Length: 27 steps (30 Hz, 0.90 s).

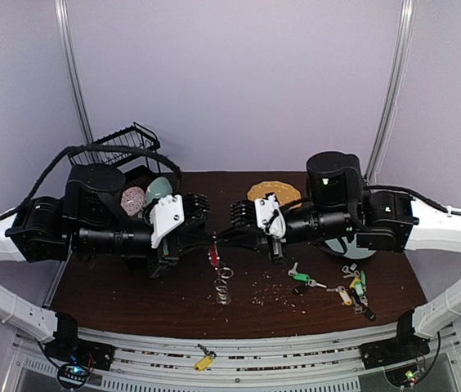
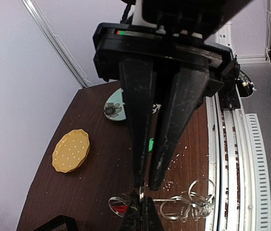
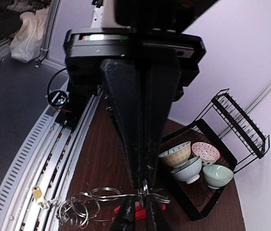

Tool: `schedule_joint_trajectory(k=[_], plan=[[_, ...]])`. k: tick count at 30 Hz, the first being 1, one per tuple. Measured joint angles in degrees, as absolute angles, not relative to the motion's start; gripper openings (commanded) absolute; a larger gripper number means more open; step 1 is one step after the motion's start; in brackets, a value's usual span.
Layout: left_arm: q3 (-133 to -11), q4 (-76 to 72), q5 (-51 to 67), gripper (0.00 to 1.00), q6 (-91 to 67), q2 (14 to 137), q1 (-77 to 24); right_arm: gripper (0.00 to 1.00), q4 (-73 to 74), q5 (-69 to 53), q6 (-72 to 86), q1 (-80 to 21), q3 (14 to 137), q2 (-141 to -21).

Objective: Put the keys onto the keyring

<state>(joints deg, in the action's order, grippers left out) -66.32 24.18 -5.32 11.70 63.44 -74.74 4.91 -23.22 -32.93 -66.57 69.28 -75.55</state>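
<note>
Top external view is showing both arms reaching inward over the table (image 1: 124,286), their fingertips meeting at its middle. The keyring (image 1: 214,256) is hanging just below that meeting point, its red arc uppermost and its silver loops trailing down toward the near edge.

Left wrist view is showing the left gripper (image 2: 146,185) with its fingers slightly apart down to the tips, pinching one small silver loop of the keyring. More loops are dangling to the right of it.

Right wrist view is showing the right gripper (image 3: 142,185) with its fingers drawn close together and a loop sitting right at the tips. Whether that loop is actually being pinched cannot be told. The two grippers are pointing tip to tip, almost touching.

Most of the keys (image 1: 344,295) are lying loose on the table to the right of the keyring, well apart from it, under the right arm. One yellow-tagged key (image 1: 204,360) is lying on the rail (image 1: 296,359) in front of the table. A rack (image 1: 124,147) holding bowls (image 1: 159,189) is standing at the far left.
</note>
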Motion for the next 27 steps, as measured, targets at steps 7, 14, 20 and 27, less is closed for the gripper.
schedule_joint_trajectory(k=[7,14,20,27], plan=[[-66.6,24.7,-5.0,0.0,11.7,63.7,-74.8,0.06,5.8,-22.2,-32.8,-66.9,70.2,-76.2],[-68.0,26.3,-5.0,0.0,11.7,64.8,-74.8,0.0,7.3,-21.3,-32.0,-66.9,71.2,-76.6],[-68.0,26.0,-4.9,0.43,11.5,64.5,-74.8,0.0,7.7,-21.1,-30.1,-67.2,71.8,-76.7],[-50.7,4.1,-4.4,0.31,9.0,51.4,-74.8,0.0,-16.5,-27.4,-16.6,-65.8,60.1,-71.5]])
